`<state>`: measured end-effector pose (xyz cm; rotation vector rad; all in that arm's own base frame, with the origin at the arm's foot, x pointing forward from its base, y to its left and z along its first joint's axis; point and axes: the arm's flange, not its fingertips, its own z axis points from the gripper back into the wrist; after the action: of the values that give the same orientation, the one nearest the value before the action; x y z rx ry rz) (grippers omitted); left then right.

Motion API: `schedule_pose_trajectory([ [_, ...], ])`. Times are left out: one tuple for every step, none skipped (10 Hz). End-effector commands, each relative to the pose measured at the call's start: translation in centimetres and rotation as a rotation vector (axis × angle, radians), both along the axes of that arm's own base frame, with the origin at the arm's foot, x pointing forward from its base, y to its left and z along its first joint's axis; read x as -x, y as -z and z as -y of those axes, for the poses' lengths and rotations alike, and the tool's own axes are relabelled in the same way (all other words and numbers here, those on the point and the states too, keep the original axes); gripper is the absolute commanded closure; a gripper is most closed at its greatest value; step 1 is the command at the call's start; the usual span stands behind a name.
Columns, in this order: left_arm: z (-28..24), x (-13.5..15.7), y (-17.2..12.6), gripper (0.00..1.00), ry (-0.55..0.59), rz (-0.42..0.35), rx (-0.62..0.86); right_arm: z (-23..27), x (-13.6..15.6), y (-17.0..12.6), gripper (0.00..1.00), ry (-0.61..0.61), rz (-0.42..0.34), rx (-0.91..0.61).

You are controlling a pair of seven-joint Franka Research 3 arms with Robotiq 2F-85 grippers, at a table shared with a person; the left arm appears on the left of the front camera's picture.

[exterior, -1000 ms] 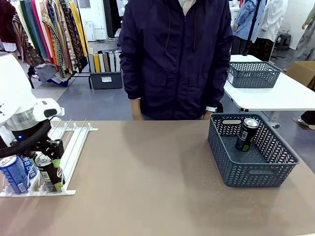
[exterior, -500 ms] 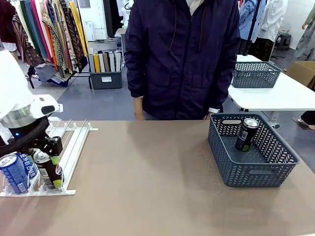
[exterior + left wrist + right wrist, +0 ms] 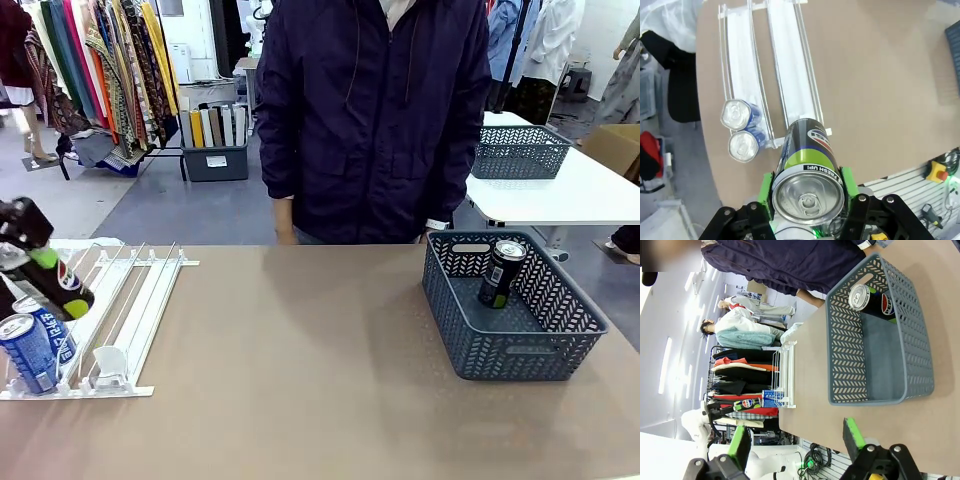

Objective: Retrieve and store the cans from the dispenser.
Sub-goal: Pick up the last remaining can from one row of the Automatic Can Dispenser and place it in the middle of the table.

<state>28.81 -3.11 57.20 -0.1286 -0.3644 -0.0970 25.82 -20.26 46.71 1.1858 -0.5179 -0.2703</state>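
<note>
Held: black slim drink can with green band and Pepsi logo [image 3: 810, 150], clamped between the green pads of the left gripper [image 3: 807, 190], tilted, in the air over the left edge of the white wire-and-plastic dispenser rack [image 3: 150, 290]. Two blue cans [image 3: 30, 350] sit at the rack's low end. Right gripper [image 3: 796, 437] jaws apart, empty. Risks: the smooth tilted can slips on the long carry to the grey-blue lattice basket [image 3: 520, 352], or knocks the black can [image 3: 500, 272] standing inside.

Left gripper [image 3: 42, 262] cut by front view's left edge, covers part of held can [image 3: 70, 285]. Basket [image 3: 560, 360] wall leaves base of basket can [image 3: 503, 265] in view. Rear blue can [image 3: 54, 332] half behind front blue can [image 3: 27, 355].
</note>
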Motion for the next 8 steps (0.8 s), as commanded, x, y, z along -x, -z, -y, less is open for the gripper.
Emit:
schedule_pose_trajectory([
  [-0.1, -1.5, -0.5, 1.0, 0.015, 0.005, 0.045, 0.2, 0.0, -0.2, 0.0, -0.006, 0.021, -0.003],
  [-0.7, -1.6, -0.4, 1.0, 0.005, 0.015, 0.101, 0.2, 0.0, -0.2, 0.0, -0.006, 0.021, -0.003],
  [-0.2, -0.2, -0.7, 1.0, 0.0, 0.008, 0.019, 0.2, 0.0, -0.2, 0.0, -0.006, 0.021, -0.003],
  [-0.2, -0.2, -0.7, 1.0, 0.0, 0.008, 0.019, 0.2, 0.0, -0.2, 0.0, -0.006, 0.021, -0.003],
  [-0.2, -0.2, -0.7, 1.0, 0.0, 0.008, 0.019, 0.2, 0.0, -0.2, 0.0, -0.006, 0.021, -0.003],
  [-0.2, -0.2, -0.7, 1.0, 0.0, 0.008, 0.019, 0.2, 0.0, -0.2, 0.0, -0.006, 0.021, -0.003],
  [-0.2, -0.2, -0.7, 1.0, 0.0, 0.008, 0.019, 0.2, 0.0, -0.2, 0.0, -0.006, 0.021, -0.003],
  [0.0, -0.6, -0.2, 1.0, -0.004, -0.007, 0.029, 0.2, 0.0, -0.2, 0.0, -0.006, 0.021, -0.003],
])
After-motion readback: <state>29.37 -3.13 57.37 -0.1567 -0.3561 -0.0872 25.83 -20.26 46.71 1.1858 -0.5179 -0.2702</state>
